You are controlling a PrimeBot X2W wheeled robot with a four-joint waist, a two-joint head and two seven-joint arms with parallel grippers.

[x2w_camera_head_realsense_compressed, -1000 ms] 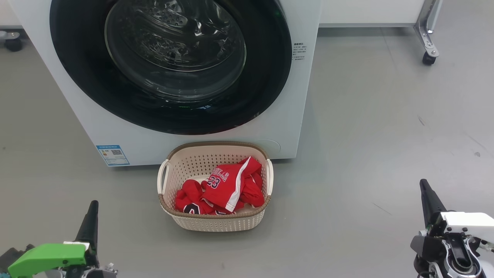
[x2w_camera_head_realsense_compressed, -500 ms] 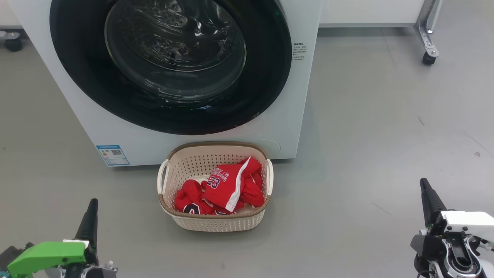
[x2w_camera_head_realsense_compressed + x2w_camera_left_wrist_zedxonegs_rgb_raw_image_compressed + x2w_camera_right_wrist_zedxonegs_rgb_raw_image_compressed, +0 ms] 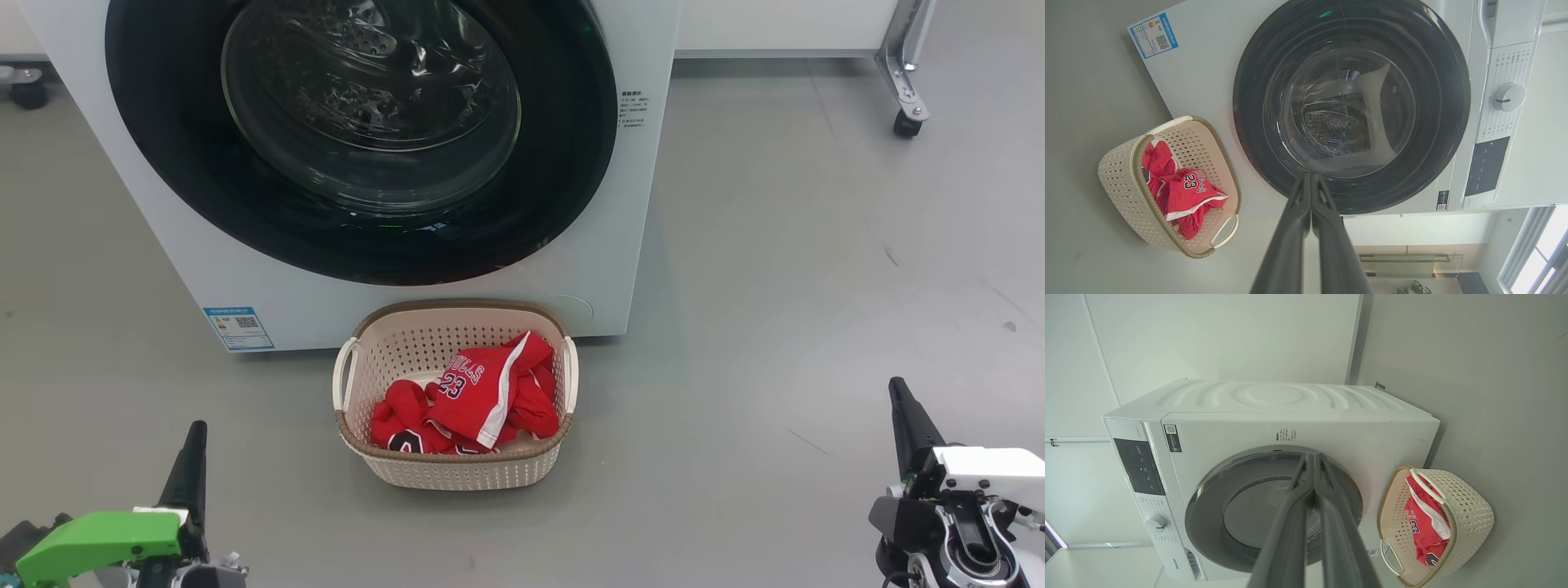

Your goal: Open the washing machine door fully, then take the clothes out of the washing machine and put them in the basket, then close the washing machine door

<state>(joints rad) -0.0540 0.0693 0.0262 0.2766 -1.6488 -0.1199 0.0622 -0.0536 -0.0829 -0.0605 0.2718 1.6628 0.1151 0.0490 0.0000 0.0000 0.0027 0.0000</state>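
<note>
One washer [image 3: 645, 204] stands with its one door [image 3: 163, 163] shut, and one basket [image 3: 457, 478] sits on the floor just before the washer's front edge, holding one heap of red clothes [image 3: 478, 400]. Two grippers, left [image 3: 196, 441] and right [image 3: 902, 404], point toward the washer. Both have their fingers pressed together, empty, well apart from the basket.

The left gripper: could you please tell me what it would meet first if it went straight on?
Most likely the washing machine door: in the left wrist view, the shut left gripper lines up with its black rim beside the glass. Nothing seems to stand between, though depth is unclear.
</note>
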